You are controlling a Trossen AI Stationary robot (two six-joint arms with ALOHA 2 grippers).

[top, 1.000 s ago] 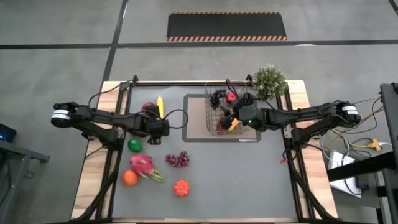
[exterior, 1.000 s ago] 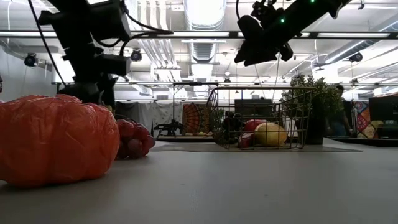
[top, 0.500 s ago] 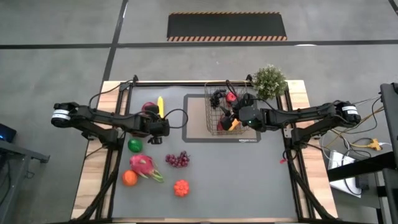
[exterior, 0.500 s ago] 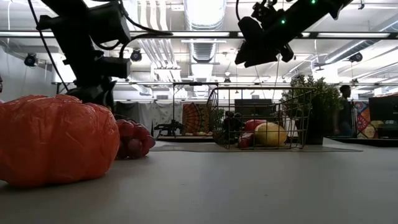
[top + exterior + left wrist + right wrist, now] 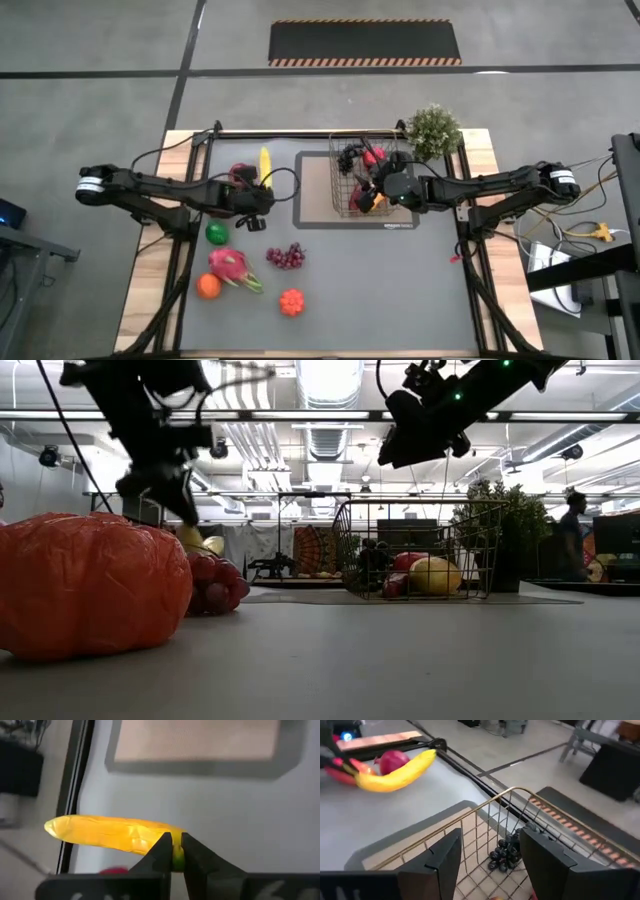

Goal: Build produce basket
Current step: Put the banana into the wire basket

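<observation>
One banana [image 5: 110, 834] now hangs pinched by its stem in the left gripper [image 5: 173, 851], newly closed and raised; the basket [image 5: 361, 183] waits well ahead, beneath the half-open right gripper [image 5: 487, 862].

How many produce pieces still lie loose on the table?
6: apple by the left arm, lime, dragon fruit, orange, grapes, red fruit. Arm may hide more.

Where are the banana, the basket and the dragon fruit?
banana [image 5: 105, 834]: left wrist view, middle of its yellow body.
basket [image 5: 337, 188]: high view, left wire wall.
dragon fruit [image 5: 226, 264]: high view, pink body.
</observation>
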